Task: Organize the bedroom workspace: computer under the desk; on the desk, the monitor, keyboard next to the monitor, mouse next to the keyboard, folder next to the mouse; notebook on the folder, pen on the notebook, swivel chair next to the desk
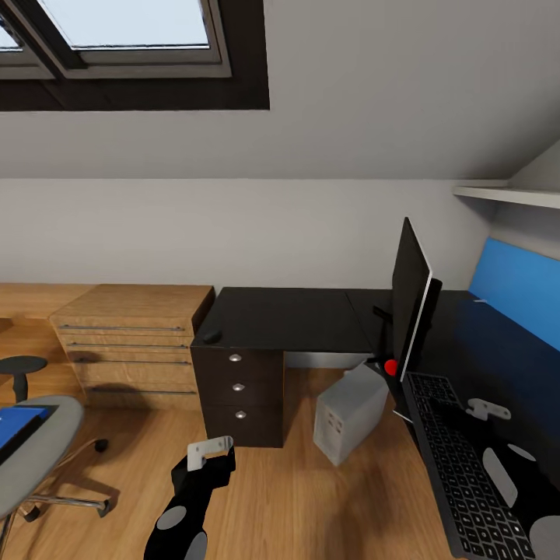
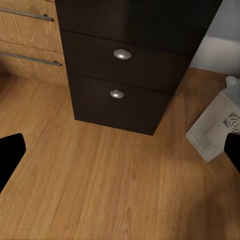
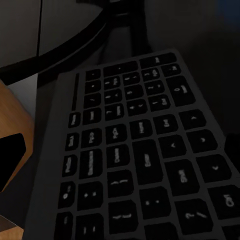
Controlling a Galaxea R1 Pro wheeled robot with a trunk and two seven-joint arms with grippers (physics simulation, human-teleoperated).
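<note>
The black desk (image 1: 288,315) runs from its dark drawer unit (image 1: 237,389) round to the right. On it stands the monitor (image 1: 408,307), edge-on, with the keyboard (image 1: 459,467) in front and the small black mouse (image 1: 211,336) at the left corner. The pale computer (image 1: 350,412) sits on the floor under the desk. My right gripper (image 1: 488,410) hovers open over the keyboard (image 3: 135,150). My left gripper (image 1: 210,455) hangs open above the floor before the drawer unit (image 2: 125,75). At the left, the swivel chair (image 1: 39,459) carries the blue folder (image 1: 15,428). Notebook and pen are out of view.
Light oak drawers (image 1: 132,342) with bar handles stand left of the desk. The chair has a black rounded armrest. A white shelf (image 1: 505,193) hangs above the blue back panel (image 1: 517,292). Open wood floor (image 2: 110,190) lies between chair and desk.
</note>
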